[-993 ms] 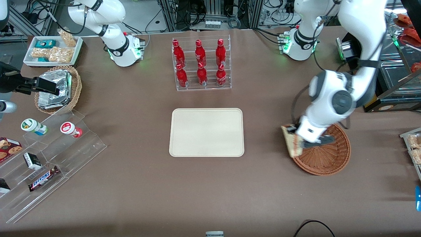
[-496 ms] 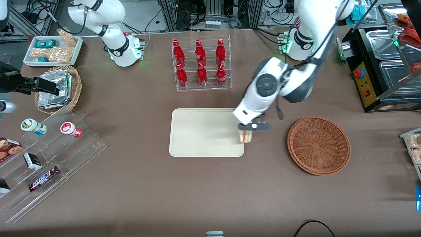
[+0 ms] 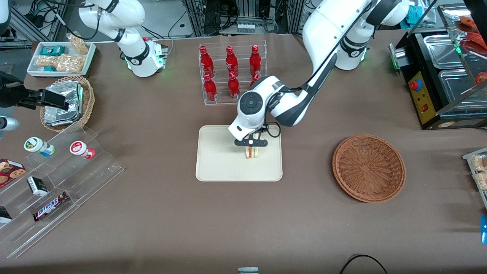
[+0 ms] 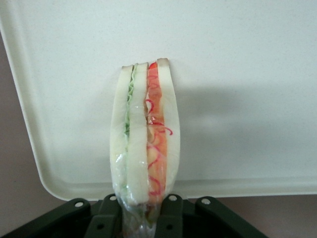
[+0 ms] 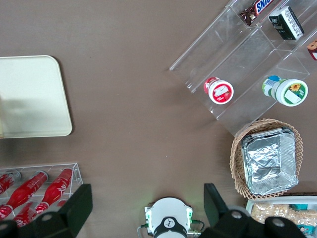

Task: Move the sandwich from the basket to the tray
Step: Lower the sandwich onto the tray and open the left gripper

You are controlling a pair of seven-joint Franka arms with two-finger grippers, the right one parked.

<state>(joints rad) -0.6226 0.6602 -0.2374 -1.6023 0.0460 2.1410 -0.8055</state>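
The sandwich (image 3: 251, 152), a wrapped wedge of pale bread with green and red filling, hangs over the cream tray (image 3: 220, 167) in my gripper (image 3: 251, 148), which is shut on it. The wrist view shows the sandwich (image 4: 146, 134) pinched at its base between the two black fingers (image 4: 171, 218), its tip pointing out over the tray (image 4: 237, 59) with a shadow beside it. Whether it touches the tray I cannot tell. The reddish-brown wicker basket (image 3: 368, 168) sits with nothing in it toward the working arm's end of the table.
A clear rack of red bottles (image 3: 232, 74) stands just farther from the front camera than the tray, close to my forearm. Toward the parked arm's end are a tan basket with foil packs (image 3: 66, 102), a white snack tray (image 3: 61, 57) and clear shelves (image 3: 57, 182) of snacks.
My gripper has carried the sandwich out of the basket, across the table and past the tray's rim to over the tray's middle. The basket now holds nothing.
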